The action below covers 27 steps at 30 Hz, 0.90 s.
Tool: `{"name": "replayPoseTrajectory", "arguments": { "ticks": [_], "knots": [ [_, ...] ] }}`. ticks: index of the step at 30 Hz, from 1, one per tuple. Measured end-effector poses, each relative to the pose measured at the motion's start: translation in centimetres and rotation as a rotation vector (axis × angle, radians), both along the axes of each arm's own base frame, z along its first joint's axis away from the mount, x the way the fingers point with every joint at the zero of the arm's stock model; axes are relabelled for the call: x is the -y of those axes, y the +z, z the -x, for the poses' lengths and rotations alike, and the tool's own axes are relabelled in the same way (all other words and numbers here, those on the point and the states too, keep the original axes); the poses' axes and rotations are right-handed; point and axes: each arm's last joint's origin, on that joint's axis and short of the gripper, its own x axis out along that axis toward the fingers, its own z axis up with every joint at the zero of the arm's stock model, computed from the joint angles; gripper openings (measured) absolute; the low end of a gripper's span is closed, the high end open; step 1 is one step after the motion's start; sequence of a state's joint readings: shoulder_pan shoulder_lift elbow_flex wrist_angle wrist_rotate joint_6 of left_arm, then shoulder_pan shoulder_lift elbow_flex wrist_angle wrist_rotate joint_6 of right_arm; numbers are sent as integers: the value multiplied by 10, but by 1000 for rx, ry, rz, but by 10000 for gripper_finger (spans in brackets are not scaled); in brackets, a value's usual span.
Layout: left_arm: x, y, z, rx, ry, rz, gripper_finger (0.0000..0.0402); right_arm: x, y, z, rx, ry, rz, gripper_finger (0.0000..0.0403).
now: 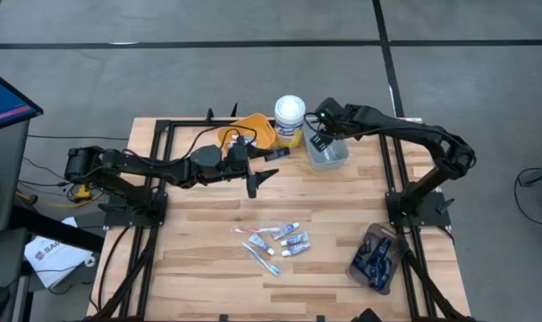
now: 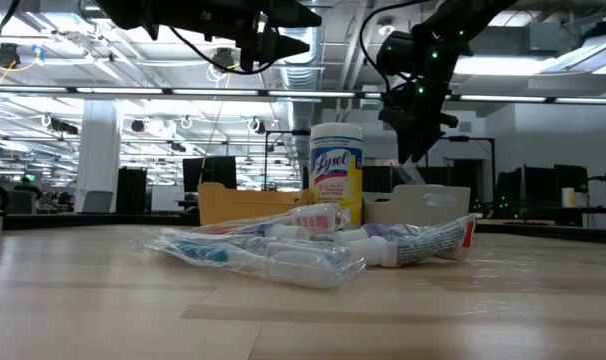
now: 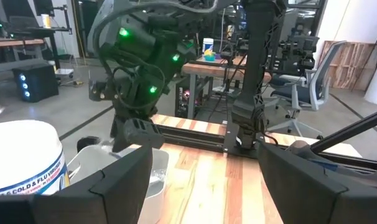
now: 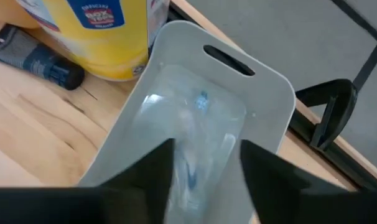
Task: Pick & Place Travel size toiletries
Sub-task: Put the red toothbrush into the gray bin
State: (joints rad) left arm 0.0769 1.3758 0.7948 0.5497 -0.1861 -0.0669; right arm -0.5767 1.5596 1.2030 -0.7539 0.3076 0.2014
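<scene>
Several small white-and-blue tubes, some red-tipped and some in clear wrap, lie in a loose pile (image 1: 275, 241) (image 2: 313, 245) on the near middle of the table. One clear-wrapped item (image 4: 198, 121) lies inside a clear bin (image 1: 329, 156) (image 4: 269, 74) at the far right. My right gripper (image 1: 317, 141) (image 4: 207, 180) hangs open just above that bin, fingers pointing down into it. My left gripper (image 1: 258, 182) (image 3: 204, 180) is open, high above the table's middle, facing the right arm. Navy packets fill a dark tray (image 1: 376, 258) at the near right.
A white-lidded yellow canister (image 1: 290, 119) (image 2: 336, 170) stands beside the clear bin. A yellow bin (image 1: 249, 134) sits left of it. One dark tube (image 1: 273, 154) (image 4: 36, 59) lies on the wood by the canister. Bare wood stretches along the near left of the table.
</scene>
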Motion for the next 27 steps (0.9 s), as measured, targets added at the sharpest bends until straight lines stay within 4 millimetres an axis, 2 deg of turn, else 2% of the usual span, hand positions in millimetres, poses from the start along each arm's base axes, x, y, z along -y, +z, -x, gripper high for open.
{"name": "replayPoseTrajectory", "arguments": {
  "ticks": [4,8,12,16,22,27],
  "knots": [
    [1,-1,8,-100,-33,4,291,-3,11,5,44,5,7,259],
    [4,-8,26,-297,-66,27,291,-11,34,17,116,1,51,301],
    [16,-15,35,-423,-248,23,289,-25,63,34,222,-8,104,308],
    [38,-36,36,-508,-424,-51,286,-40,85,48,310,11,152,303],
    [43,-83,33,-674,-375,20,285,-60,104,61,422,11,167,302],
    [52,-110,29,-773,-405,45,285,-68,109,63,459,18,162,302]
  ]
}}
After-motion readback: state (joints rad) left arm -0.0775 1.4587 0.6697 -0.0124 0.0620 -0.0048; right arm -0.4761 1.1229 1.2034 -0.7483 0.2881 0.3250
